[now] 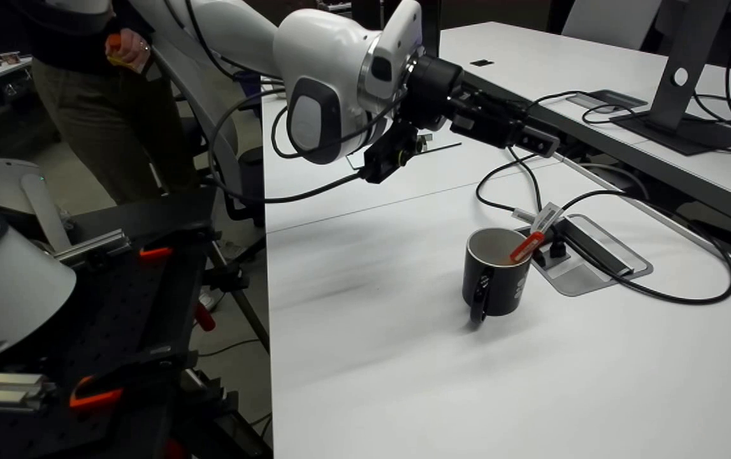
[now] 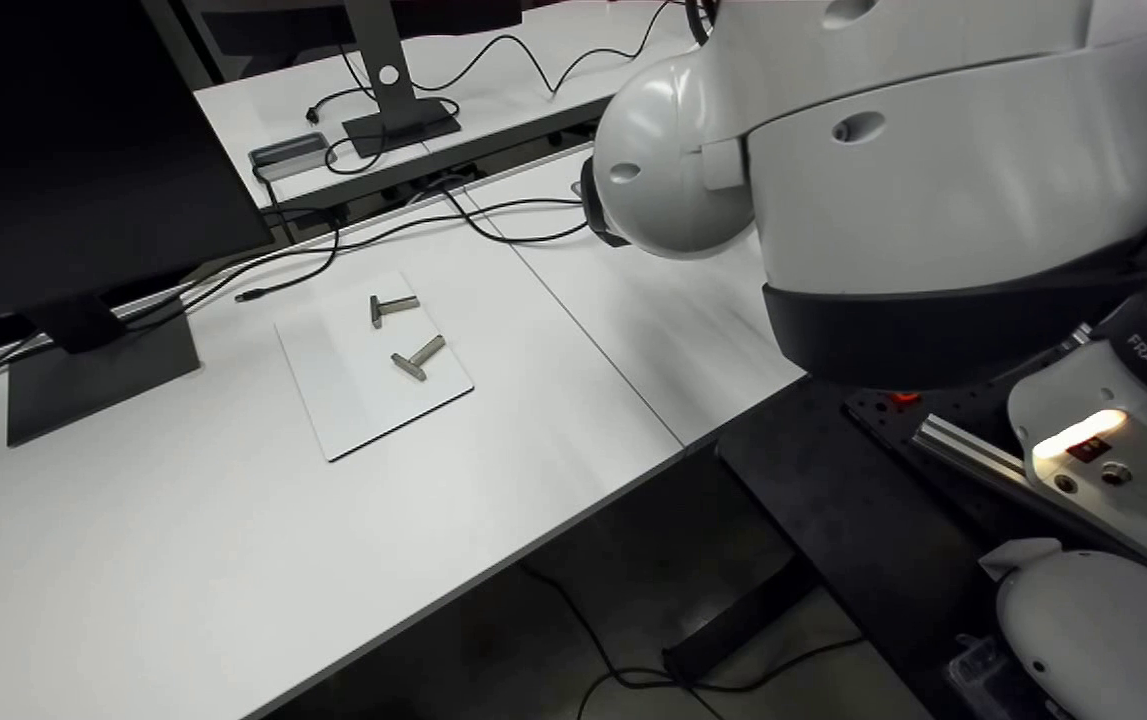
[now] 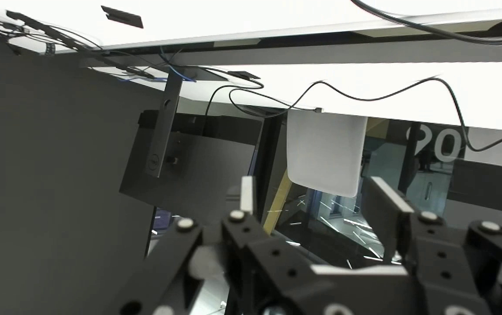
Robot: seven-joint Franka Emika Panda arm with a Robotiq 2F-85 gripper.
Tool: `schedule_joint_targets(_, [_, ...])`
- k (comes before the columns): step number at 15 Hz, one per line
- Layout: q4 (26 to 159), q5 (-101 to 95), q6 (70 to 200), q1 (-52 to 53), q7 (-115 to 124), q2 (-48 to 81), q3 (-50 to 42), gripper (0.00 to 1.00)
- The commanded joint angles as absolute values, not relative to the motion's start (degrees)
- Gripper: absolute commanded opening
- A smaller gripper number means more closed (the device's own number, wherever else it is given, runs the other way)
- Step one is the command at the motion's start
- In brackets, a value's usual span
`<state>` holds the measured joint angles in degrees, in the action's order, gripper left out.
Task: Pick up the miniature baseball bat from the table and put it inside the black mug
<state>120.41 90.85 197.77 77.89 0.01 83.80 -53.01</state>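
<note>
The black mug (image 1: pixel 489 290) stands upright on the white table (image 1: pixel 365 376), its handle facing the camera in an exterior view. Inside it leans the miniature baseball bat (image 1: pixel 526 247), its reddish end poking up past the rim and its lower part hidden by the mug wall. High above and behind the mug, apart from it, is my gripper (image 1: pixel 540 140), pointing off sideways. Seen from the wrist, the gripper (image 3: pixel 314 192) is open: a wide gap separates the finger pads (image 3: pixel 386 205), with only background between them.
A grey cable box (image 1: pixel 585 255) is set into the table right beside the mug, with a black cable (image 1: pixel 690 299) looping around it. Farther along the desk lie a white board (image 2: pixel 363 400) with small metal pieces (image 2: pixel 418 358) and a monitor (image 2: pixel 63 160). A person (image 1: pixel 104 108) stands behind.
</note>
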Motion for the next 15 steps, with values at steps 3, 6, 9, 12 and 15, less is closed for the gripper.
schedule_joint_targets(3, [119.8, 90.5, 198.4, 77.1, 0.9, 83.9, -52.8, 1.00])
schedule_joint_targets(6, [120.0, 90.6, 198.4, 77.3, 0.9, 83.9, -52.8, 1.00])
schedule_joint_targets(9, [121.3, 86.0, 199.7, 76.2, 2.4, 81.3, -51.8, 1.00])
schedule_joint_targets(12, [122.5, 87.1, 196.6, 78.6, -0.9, 82.5, -53.9, 1.00])
schedule_joint_targets(15, [124.5, 84.8, 196.6, 79.8, -2.6, 81.7, -55.0, 1.00])
